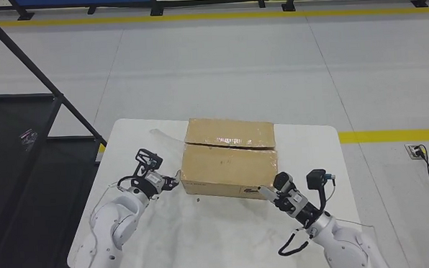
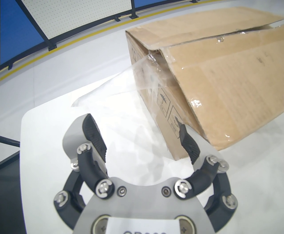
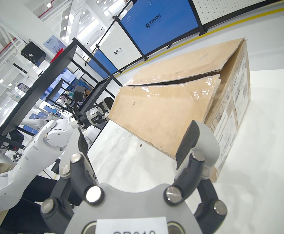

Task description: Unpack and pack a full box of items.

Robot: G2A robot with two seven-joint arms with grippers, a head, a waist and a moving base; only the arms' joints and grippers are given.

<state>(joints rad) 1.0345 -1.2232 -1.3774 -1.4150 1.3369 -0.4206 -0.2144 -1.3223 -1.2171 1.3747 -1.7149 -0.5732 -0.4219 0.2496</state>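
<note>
A brown cardboard box (image 1: pixel 231 156) stands in the middle of the white table (image 1: pixel 204 235), its two top flaps down with a slit between them and torn clear tape hanging off one end (image 2: pixel 148 73). My left gripper (image 1: pixel 175 180) is open beside the box's left end, one fingertip (image 2: pixel 185 138) close to the lower front corner of the box (image 2: pixel 221 88). My right gripper (image 1: pixel 269 192) is open at the box's front right corner, one pad (image 3: pixel 188 144) next to the box (image 3: pixel 177 106). Nothing is between either pair of fingers.
A black metal rack (image 1: pixel 27 142) stands left of the table. The torn clear tape sticks out from the box's left end. A small dark speck (image 1: pixel 197 200) lies in front of the box. Bare tabletop stretches along the near side.
</note>
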